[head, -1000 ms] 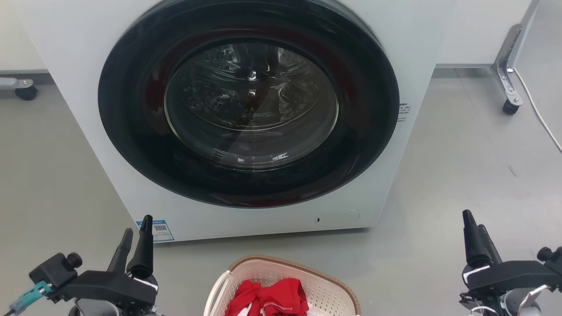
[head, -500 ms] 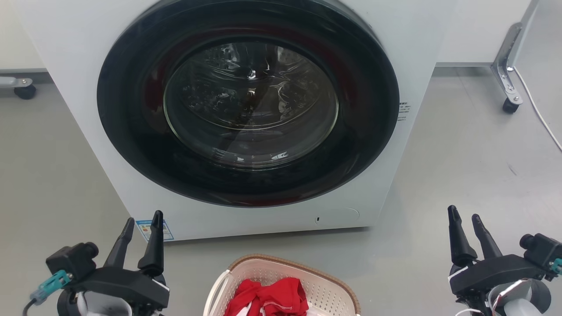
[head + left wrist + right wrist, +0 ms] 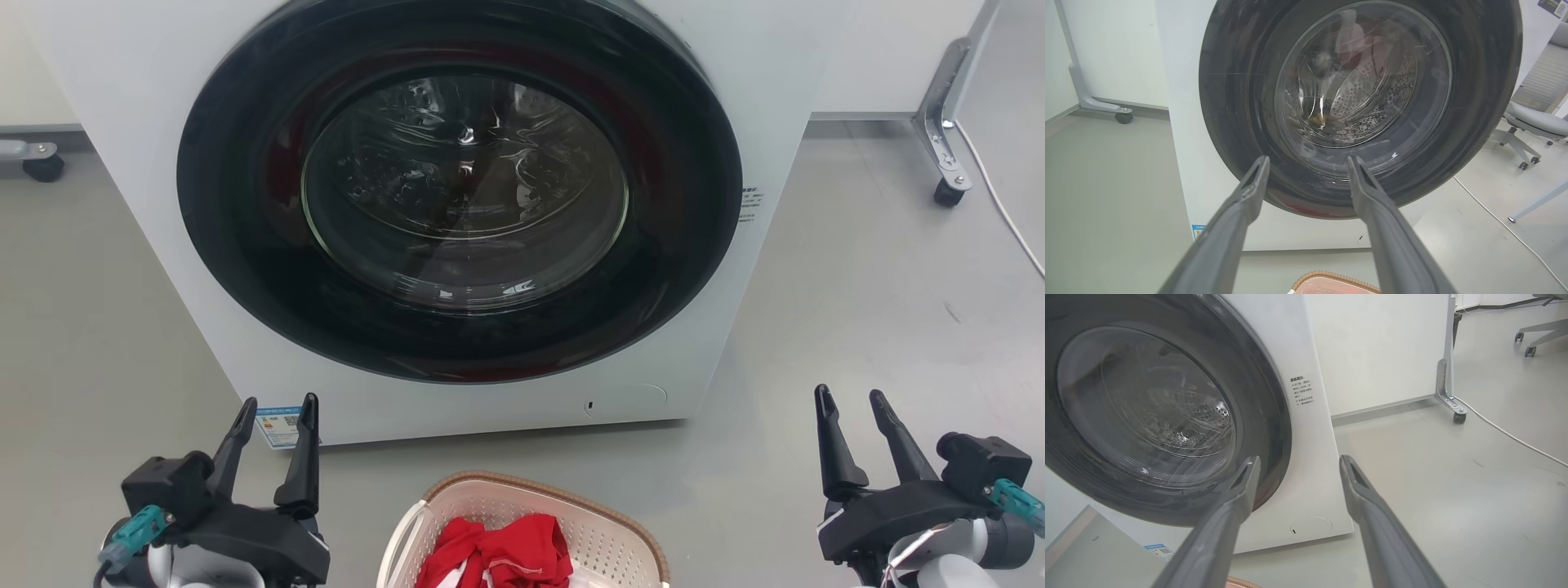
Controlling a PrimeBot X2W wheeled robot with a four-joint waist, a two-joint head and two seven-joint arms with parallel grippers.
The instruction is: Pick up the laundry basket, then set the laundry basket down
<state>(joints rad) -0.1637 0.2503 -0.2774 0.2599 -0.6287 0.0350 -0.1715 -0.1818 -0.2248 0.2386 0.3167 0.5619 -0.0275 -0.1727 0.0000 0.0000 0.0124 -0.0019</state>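
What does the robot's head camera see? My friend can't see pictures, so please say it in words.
A cream laundry basket holding red clothes shows at the bottom, in front of a white washing machine with its round door shut. The left gripper and right gripper are open on either side, touching nothing.

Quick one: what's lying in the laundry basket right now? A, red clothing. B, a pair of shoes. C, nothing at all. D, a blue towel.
A: red clothing lies bunched inside the laundry basket, which sits on the floor in front of the washing machine.
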